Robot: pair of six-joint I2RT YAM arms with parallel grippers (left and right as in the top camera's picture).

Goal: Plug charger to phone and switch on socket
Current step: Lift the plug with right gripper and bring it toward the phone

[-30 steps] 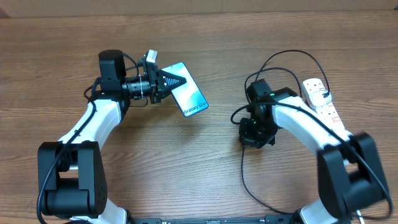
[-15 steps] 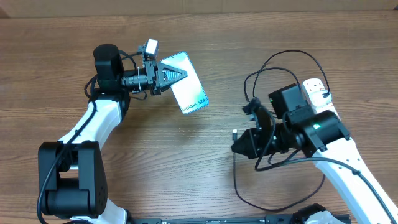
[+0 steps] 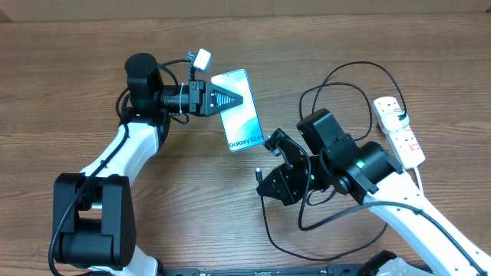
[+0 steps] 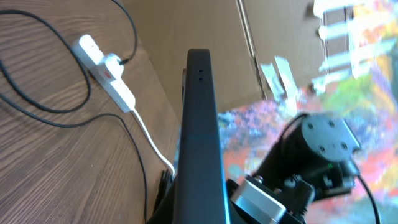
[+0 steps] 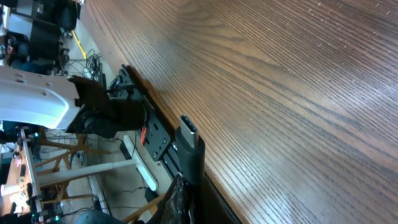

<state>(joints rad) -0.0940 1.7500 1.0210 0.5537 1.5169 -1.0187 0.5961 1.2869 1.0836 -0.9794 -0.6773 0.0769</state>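
My left gripper (image 3: 235,98) is shut on the phone (image 3: 244,124) and holds it above the table, teal screen up, "Galaxy S24+" end pointing toward the right arm. In the left wrist view the phone (image 4: 199,112) shows edge-on between the jaws (image 4: 200,211). My right gripper (image 3: 273,184) is shut on the charger's connector tip (image 3: 259,174), just below and right of the phone's near end, apart from it. In the right wrist view the tip (image 5: 189,142) sticks out of the jaws (image 5: 186,199). The black cable (image 3: 354,70) loops back to the socket (image 3: 400,130).
The white power strip (image 4: 107,63) lies at the far right with its white cord trailing off the table edge. Loose cable loops (image 3: 307,238) lie under and in front of the right arm. Cardboard (image 3: 245,6) lines the table's back edge.
The right arm has swung left and up, carrying the connector tip from near the cable loops to just by the phone. The left gripper has shifted the phone slightly right and turned it.
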